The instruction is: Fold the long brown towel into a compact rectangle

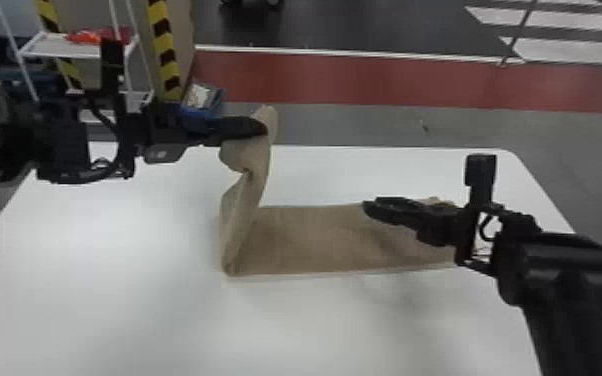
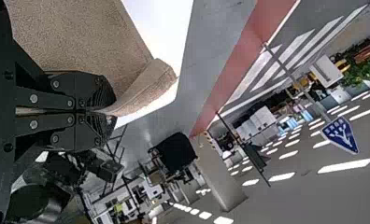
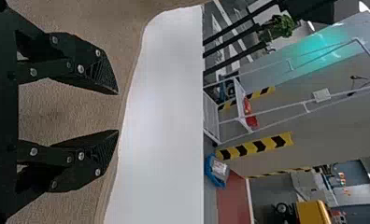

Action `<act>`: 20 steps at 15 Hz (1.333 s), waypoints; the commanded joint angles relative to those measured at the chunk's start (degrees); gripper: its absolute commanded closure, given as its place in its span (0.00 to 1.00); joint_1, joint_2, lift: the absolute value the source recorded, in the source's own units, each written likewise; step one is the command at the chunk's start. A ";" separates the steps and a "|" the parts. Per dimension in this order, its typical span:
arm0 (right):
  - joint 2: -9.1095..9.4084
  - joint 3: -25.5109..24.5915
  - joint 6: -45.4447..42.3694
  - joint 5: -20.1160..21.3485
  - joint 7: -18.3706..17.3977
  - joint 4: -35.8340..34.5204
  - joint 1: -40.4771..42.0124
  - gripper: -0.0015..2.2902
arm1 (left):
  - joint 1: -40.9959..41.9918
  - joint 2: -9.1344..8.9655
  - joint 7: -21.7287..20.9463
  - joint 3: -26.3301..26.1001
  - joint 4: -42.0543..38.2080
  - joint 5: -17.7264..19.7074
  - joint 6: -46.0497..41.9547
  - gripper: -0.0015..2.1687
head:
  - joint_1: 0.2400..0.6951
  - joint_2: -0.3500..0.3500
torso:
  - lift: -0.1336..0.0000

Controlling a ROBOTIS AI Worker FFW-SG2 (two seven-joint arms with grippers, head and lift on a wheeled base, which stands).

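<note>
Head view: towel [image 1: 315,242] on the white table [image 1: 130,305], its flat length running from mid-frame to the right, partly behind the right gripper [image 1: 369,206]. Its left end rises, creased and twisted, to the left gripper [image 1: 261,127], upper centre-left of frame. Left fingers closed on the cloth, a short flap sticking out past the tips. Right fingers partly open, nothing between them, above the towel near its far edge.

Long brown towel [image 1: 315,240], partly flat on the white table [image 1: 115,280], one end raised, creased and hanging.
</note>
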 commanded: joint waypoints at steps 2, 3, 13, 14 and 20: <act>-3.66 -6.69 -1.58 -4.20 0.10 -0.78 1.43 0.03 | 2.19 -3.48 2.19 -3.52 -0.72 -2.82 -8.02 0.87 | 0.95 0.30 | 0.08; -4.80 -7.93 -2.46 -5.78 0.10 -0.78 1.95 0.03 | 3.59 -4.10 4.04 -5.98 -1.16 -2.91 -12.76 0.87 | 0.93 0.24 | 0.08; -10.16 -16.27 -8.61 -11.76 0.98 0.28 7.58 0.04 | 8.16 -9.72 8.87 -18.90 -1.86 -7.13 -24.54 0.87 | 0.91 0.00 | 0.08; -10.16 -16.19 -9.14 -11.85 0.98 0.37 7.58 0.04 | 8.25 -9.99 9.14 -19.16 -1.86 -7.30 -24.72 0.87 | 0.92 0.00 | 0.08; -10.08 -15.57 -10.37 -12.81 0.98 1.25 7.93 0.04 | 10.19 -10.84 10.54 -21.45 -0.90 -9.06 -28.76 0.66 | 0.94 0.00 | 0.08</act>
